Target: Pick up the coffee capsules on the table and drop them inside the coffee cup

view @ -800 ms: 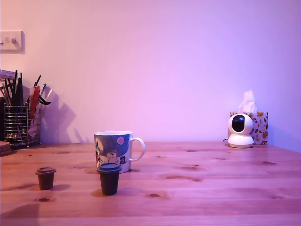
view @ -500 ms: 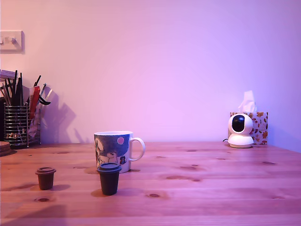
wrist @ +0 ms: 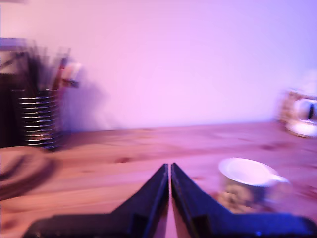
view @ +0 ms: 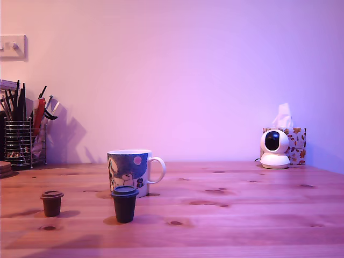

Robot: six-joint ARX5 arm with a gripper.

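Observation:
In the exterior view the white coffee cup (view: 133, 171) with a blue-grey cartoon picture stands on the wooden table, handle toward that view's right. A dark capsule (view: 124, 203) stands upright just in front of it. A brown capsule (view: 52, 203) stands apart toward that view's left. The arm does not show there. The blurred wrist view shows my gripper (wrist: 169, 171) shut with nothing between its black fingers, its tips touching. The coffee cup (wrist: 248, 182) lies beyond and to one side of the tips, its inside white. No capsule shows in the wrist view.
A wire holder with pens (view: 22, 137) stands at the back on the exterior view's left, with a wall switch (view: 13, 47) above. A white round camera (view: 274, 149) and a tissue box (view: 293, 141) stand at the back right. A round wooden object (wrist: 20, 171) lies near the holder.
The cup and both capsules have not moved. A faint shadow at the table's front left edge has shifted slightly.

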